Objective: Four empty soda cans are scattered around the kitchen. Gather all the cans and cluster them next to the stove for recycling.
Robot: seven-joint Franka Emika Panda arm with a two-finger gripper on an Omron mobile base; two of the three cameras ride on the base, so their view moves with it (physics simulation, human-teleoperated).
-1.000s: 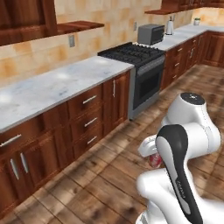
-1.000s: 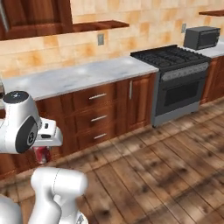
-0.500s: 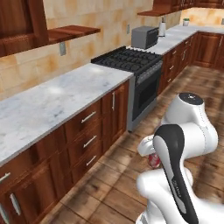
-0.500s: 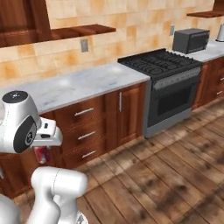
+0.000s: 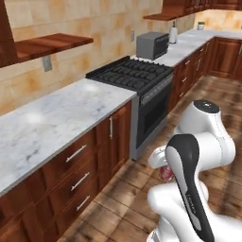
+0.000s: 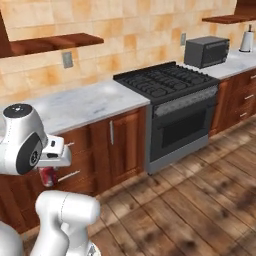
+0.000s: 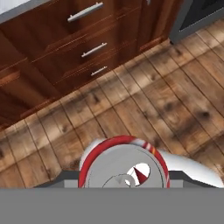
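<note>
Holding a red soda can [image 7: 124, 162] between our jaws, we had them closed snugly on its sides, its silver top facing straight up at the hand camera. From the base views the can [image 6: 48, 176] hung tucked under the folded arm, kept low and close to the body, which we judged was to steady it while the base travelled. Directly beneath the jaws lay wood plank floor [image 7: 144, 105], with nothing under the can to rest on. Ahead of the jaws rose the dark cabinet drawers [image 7: 87, 48], and above them the marble tabletop [image 5: 56, 123]. Further off, ahead and to one side, stood the black stove [image 6: 170, 90], the tabletop beside it being where we judged the can belonged. Beyond the stove sat a grey toaster oven [image 6: 206, 51].
</note>
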